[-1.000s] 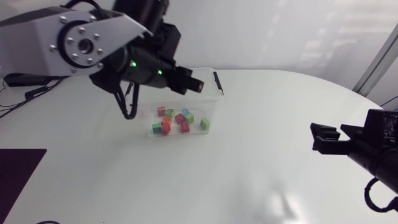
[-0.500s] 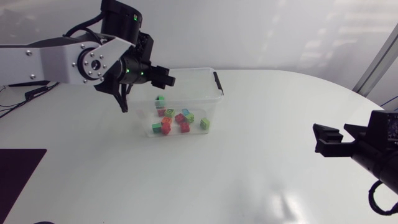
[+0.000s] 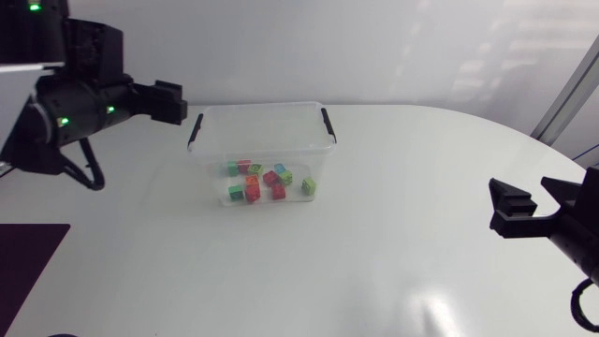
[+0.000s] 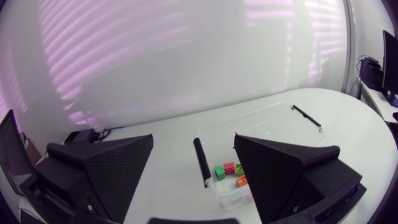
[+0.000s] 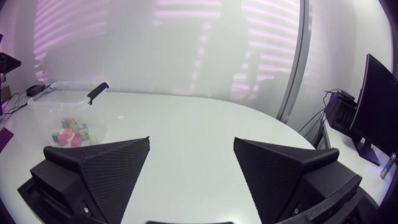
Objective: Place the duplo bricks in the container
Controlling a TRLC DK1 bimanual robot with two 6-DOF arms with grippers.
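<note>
Task looks done or v. nearly so, judging from how things lie: every duplo brick (image 3: 267, 180) I can find sits inside the container (image 3: 262, 109), and no view shows one loose on the table (image 3: 374, 267). Neither arm carries anything. Left gripper (image 3: 171, 101) hangs at the far left, just left of the box and apart from it, fingers spread wide w/ nothing between them. Its wrist view looks past both wedges to the box ahead, nearest handle (image 4: 201, 160) in the gap. Right gripper (image 3: 503, 208) is at the right edge, well apart from the box, also wide open and empty. What's left, if anything, is prob. only parking the arms. Can't rule out a brick hidden behind an arm, but nothing suggests one. The container is a clear plastic tub, rectangular, no lid, w/ a black handle on each short side. It stands upright at the far middle of the table, a bit left of centre. The bricks are small and blocky, approx. ten of them: red, orange, green, lime, maybe one teal. They lie in a loose single layer on the tub floor, mostly bunched toward its near wall. Some touch, none visibly stacked, studs too small to make out.
</note>
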